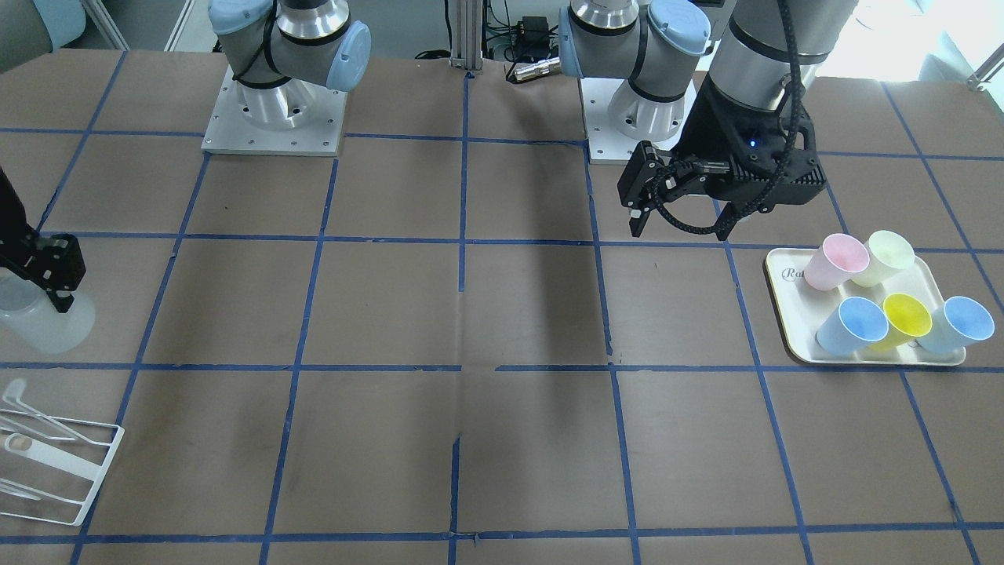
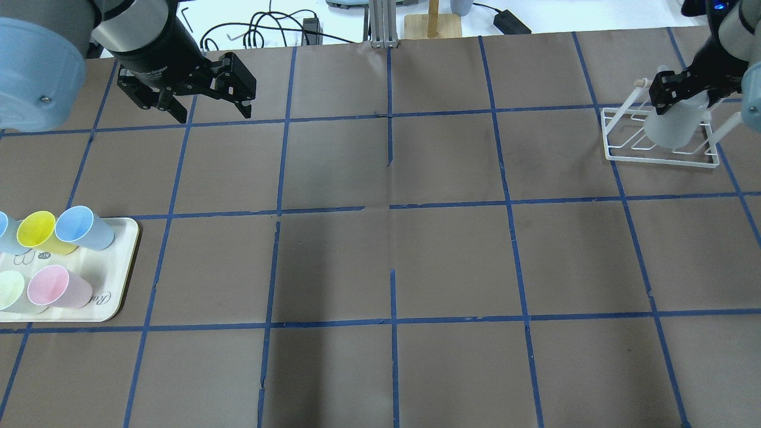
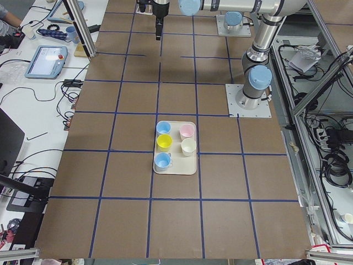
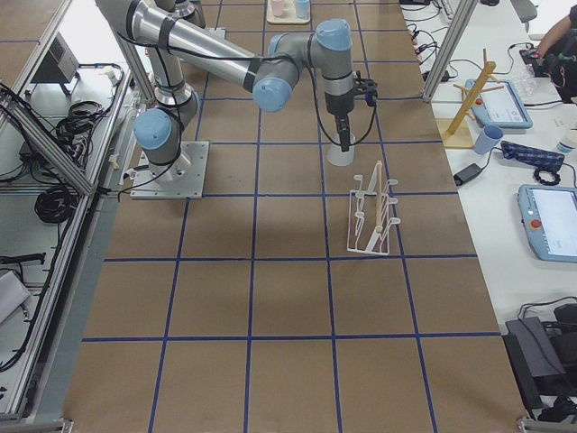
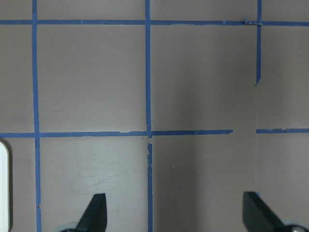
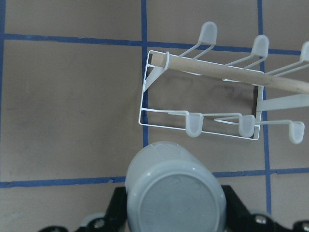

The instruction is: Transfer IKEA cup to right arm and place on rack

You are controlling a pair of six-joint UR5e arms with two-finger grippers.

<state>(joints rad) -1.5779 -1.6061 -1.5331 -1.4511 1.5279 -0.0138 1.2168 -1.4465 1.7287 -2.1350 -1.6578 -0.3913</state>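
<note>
the right arm [image 4: 216,59] stretches out over the table, and the right gripper [image 2: 681,98] pinches the ikea cup [image 6: 176,193] between its fingers. the left gripper [image 2: 213,112] hangs spread and empty, well apart from both. the rack [image 6: 193,129] lies just ahead of the right gripper, beyond the cup rather than beneath it. the cup hangs mouth down, long axis upright, closed base toward the wrist. its mouth is hidden, and whether the rim touches the table cannot be told.
</note>
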